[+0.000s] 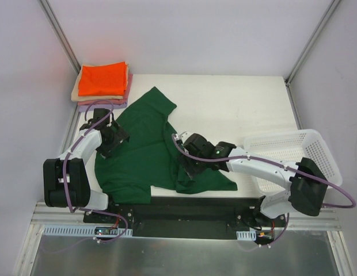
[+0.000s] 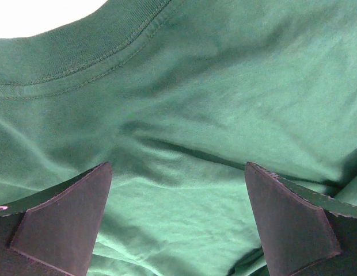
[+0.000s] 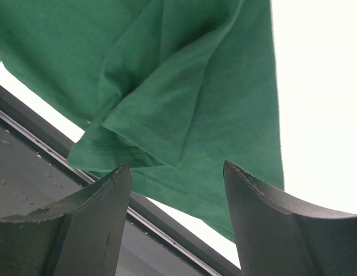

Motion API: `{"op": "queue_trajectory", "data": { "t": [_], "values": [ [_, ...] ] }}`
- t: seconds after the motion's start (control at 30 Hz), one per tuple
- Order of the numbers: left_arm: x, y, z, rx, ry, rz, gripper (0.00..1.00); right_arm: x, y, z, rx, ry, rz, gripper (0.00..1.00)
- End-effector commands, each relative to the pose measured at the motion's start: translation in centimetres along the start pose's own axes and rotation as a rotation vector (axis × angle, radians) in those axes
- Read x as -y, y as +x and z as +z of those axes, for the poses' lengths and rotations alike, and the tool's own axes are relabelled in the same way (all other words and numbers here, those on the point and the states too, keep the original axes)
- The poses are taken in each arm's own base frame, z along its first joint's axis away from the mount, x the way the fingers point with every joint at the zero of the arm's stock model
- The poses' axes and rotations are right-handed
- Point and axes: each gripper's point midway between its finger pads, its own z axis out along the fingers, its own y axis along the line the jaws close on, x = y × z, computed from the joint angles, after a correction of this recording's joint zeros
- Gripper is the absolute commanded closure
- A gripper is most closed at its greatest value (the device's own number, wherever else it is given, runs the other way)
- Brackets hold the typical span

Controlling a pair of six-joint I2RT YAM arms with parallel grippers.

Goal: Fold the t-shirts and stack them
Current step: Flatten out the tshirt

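Observation:
A large dark green t-shirt lies crumpled across the middle of the white table. My left gripper is open over its left side, just above the cloth near the ribbed collar; the green cloth fills the gap between the fingers. My right gripper is open and empty above the shirt's near right part, where a folded sleeve and hem hang over the table's near edge. A stack of folded shirts sits at the far left, bright orange on top, beige and pink edges below.
A white plastic mesh basket stands at the right of the table, beside my right arm. A black rail runs along the table's near edge below the shirt. Grey frame posts rise at the back corners.

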Motion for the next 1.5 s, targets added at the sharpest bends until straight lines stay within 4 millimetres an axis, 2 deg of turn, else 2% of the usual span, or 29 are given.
{"op": "queue_trajectory", "data": {
  "t": [0.0,0.17,0.37,0.53,0.6,0.67,0.73,0.93,1.0,1.1,1.13,1.2,1.27,1.4,1.47],
  "values": [
    [-0.4,0.2,-0.3,-0.003,-0.003,0.004,0.01,-1.8,-1.5,0.5,0.011,-0.006,0.05,0.34],
    [-0.5,0.3,-0.2,-0.007,-0.008,0.008,0.01,-2.7,-2.2,2.5,-0.032,0.09,0.052,0.36],
    [-0.5,0.4,0.1,-0.016,-0.012,0.006,0.01,-3.7,-1.6,4.9,-0.094,0.143,0.181,0.38],
    [-0.6,0.4,0.2,-0.015,-0.016,0.003,0.01,-2.0,-0.2,6.2,-0.145,0.27,0.208,0.44],
    [-0.7,0.5,0.3,-0.019,-0.018,0.005,0.01,-1.4,0.1,6.5,-0.152,0.301,0.207,0.51],
    [-0.7,0.5,0.4,-0.016,-0.021,0.006,0.01,-0.8,-0.2,6.5,-0.14,0.33,0.215,0.66],
    [-0.9,0.6,0.3,-0.014,-0.025,0.008,0.01,-0.2,-0.5,6.2,-0.131,0.349,0.221,0.72],
    [-0.9,0.4,0.3,-0.008,-0.028,0.009,0.01,0.1,-1.0,5.5,-0.131,0.333,0.22,0.68],
    [-0.9,0.4,0.3,-0.004,-0.029,0.009,0.01,0.2,-1.2,5.5,-0.125,0.336,0.22,0.71],
    [-1.0,0.3,0.3,0.0,-0.033,0.013,0.01,1.4,-1.4,5.3,-0.122,0.374,0.222,0.94],
    [-1.0,0.2,0.3,0.001,-0.035,0.013,0.01,2.1,-1.5,5.1,-0.121,0.389,0.226,0.99],
    [-0.9,0.2,0.4,-0.002,-0.033,0.014,0.01,4.0,-1.7,4.6,-0.12,0.429,0.198,0.99],
    [-0.8,0.3,0.4,-0.009,-0.029,0.017,0.01,7.2,-2.5,3.5,-0.106,0.511,0.153,0.99],
    [-0.5,0.2,0.5,-0.013,-0.026,0.019,0.01,16.0,-4.4,0.4,-0.121,0.744,0.046,0.99],
    [-0.4,0.0,0.6,-0.014,-0.023,0.016,0.01,20.0,-5.2,-0.3,-0.153,0.82,0.02,0.99]
  ]
}}
